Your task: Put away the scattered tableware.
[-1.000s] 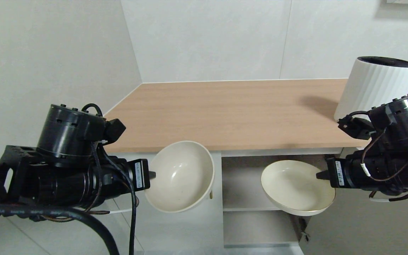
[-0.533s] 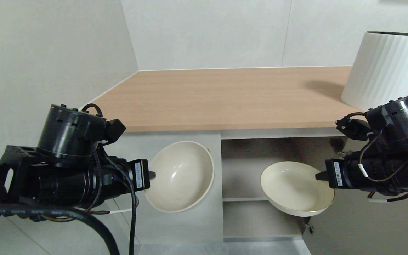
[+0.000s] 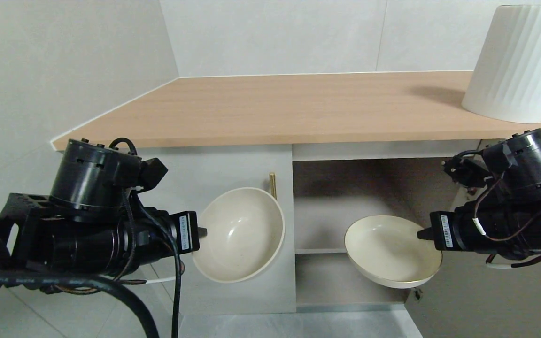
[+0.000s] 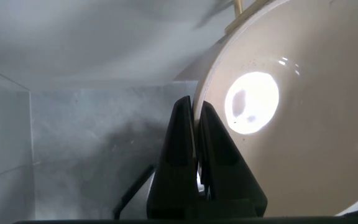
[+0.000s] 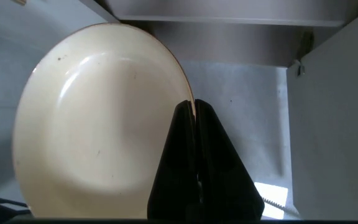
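My left gripper [image 3: 203, 231] is shut on the rim of a deep cream bowl [image 3: 240, 233], held tilted in front of the closed left cabinet door [image 3: 233, 173]. In the left wrist view the gripper [image 4: 196, 115] pinches the bowl [image 4: 291, 124] by its edge. My right gripper [image 3: 421, 233] is shut on the rim of a shallow cream plate [image 3: 390, 251], which hangs before the open cabinet compartment [image 3: 345, 211]. The right wrist view has the gripper [image 5: 194, 109] clamping the plate [image 5: 98, 118] by its rim.
A wooden countertop [image 3: 298, 105] runs above the cabinet, with a white ribbed cylinder [image 3: 519, 61] at its right end. A brass handle [image 3: 273, 184] sits on the left door. Inside the open compartment is a shelf [image 3: 322, 251]. The opened right door [image 5: 334, 124] stands beside the plate.
The head view has dropped lower, so the countertop and cabinet sit higher in the picture and more of the cabinet interior shows. Both arms keep their bowl and plate in the same hold.
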{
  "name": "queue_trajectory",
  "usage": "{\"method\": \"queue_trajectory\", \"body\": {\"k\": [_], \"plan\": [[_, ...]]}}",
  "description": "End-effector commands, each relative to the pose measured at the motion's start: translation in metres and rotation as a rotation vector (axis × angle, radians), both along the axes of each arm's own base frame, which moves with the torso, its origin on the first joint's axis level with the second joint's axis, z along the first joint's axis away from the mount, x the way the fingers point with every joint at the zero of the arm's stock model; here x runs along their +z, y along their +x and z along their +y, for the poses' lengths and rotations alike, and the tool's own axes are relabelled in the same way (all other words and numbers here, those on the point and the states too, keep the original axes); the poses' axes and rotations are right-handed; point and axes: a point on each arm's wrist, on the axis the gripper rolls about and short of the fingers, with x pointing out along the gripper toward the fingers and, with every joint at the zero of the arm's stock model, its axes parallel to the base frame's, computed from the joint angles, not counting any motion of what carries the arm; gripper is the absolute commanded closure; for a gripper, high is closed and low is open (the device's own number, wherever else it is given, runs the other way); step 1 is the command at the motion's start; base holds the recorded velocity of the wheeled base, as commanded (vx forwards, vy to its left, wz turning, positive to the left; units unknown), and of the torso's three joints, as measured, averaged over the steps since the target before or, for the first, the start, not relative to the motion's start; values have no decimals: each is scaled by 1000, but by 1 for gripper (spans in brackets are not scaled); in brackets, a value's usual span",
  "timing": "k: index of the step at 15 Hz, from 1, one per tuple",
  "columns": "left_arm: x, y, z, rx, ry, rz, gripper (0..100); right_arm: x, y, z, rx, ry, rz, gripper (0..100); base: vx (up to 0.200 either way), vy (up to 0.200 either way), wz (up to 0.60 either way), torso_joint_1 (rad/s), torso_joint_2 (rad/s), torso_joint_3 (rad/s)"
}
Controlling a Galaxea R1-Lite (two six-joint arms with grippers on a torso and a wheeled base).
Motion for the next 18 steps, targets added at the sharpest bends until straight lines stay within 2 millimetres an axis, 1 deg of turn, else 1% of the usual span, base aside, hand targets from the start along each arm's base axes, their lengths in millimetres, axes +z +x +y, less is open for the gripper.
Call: {"method": "queue_trajectory", "body": {"k": [1, 3, 5, 7, 8, 9, 10, 13, 14, 15, 18], "plan": [[-1, 0, 0, -1, 3, 3, 100, -2, 2, 1, 1, -4, 8, 100, 0, 0, 0, 0, 0, 0], [-3, 0, -3, -9, 6, 8, 100, -5, 5, 3, 3, -11, 19, 100, 0, 0, 0, 0, 0, 0], [-6, 1, -5, -16, 11, 20, 100, -13, 11, 6, 13, -28, 30, 100, 0, 0, 0, 0, 0, 0], [-6, 1, -6, -17, 11, 20, 100, -26, 22, 11, 10, -26, 27, 100, 0, 0, 0, 0, 0, 0], [-6, 1, -6, -19, 12, 21, 100, -39, 31, 15, 10, -27, 30, 100, 0, 0, 0, 0, 0, 0], [-7, 1, -6, -20, 13, 24, 100, -46, 36, 18, 10, -25, 26, 100, 0, 0, 0, 0, 0, 0], [-8, 0, -8, -29, 16, 28, 100, -66, 49, 24, 2, -27, 25, 100, 0, 0, 0, 0, 0, 0], [-9, 0, -9, -33, 17, 30, 100, -118, 92, 25, -114, -78, -18, 100, 0, 0, 0, 0, 0, 0], [-9, 0, -9, -33, 18, 32, 100, -126, 99, 25, -136, -82, -33, 100, 0, 0, 0, 0, 0, 0], [-9, 0, -9, -31, 19, 31, 100, -146, 115, 24, -183, -76, -77, 100, 0, 0, 0, 0, 0, 0], [-9, 0, -9, -31, 19, 31, 100, -174, 142, 23, -263, -95, -113, 100, 0, 0, 0, 0, 0, 0]]}}
